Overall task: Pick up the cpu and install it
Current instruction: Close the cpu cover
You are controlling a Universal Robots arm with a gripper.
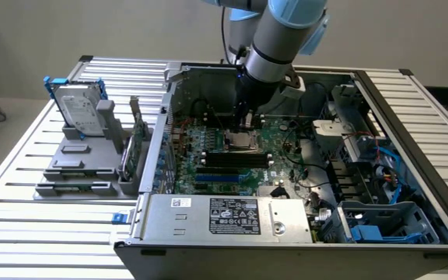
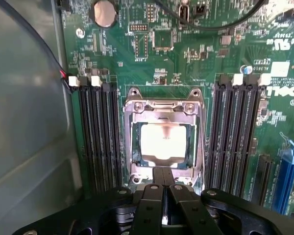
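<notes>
The pincer (image 2: 162, 172) is clenched, its two black fingers (image 2: 152, 205) pressed flat together; just ahead of the tips lies the cpu (image 2: 164, 142), pale silvery top up, seated flat inside the metal socket frame (image 2: 161, 104); whether the tips touch its near edge I cannot tell; on both sides of the socket run banks of dark memory slots (image 2: 95, 142), white-latched at their far ends; beyond the socket the green board (image 2: 196, 58) carries small chips and a round coin cell (image 2: 104, 12); in the exterior view the grey and blue arm (image 1: 282, 35) stands nearly upright, holding the pincer low over the middle of the board; around it rise the grey walls of the open computer case (image 1: 165, 111), which lies on its side, with a silver labelled power supply (image 1: 224, 214) on the camera's side of the pincer and a blue plastic drive cage (image 1: 387, 224) towards the exterior view's right; the case rests on a table (image 1: 21, 233) of ribbed aluminium slats; well apart from the pincer, on the exterior view's left, a grey fixture (image 1: 72, 166) holds a silver hard drive (image 1: 80, 105) upright in a blue-edged frame; behind everything stands a plain pale grey wall (image 1: 91, 26).
</notes>
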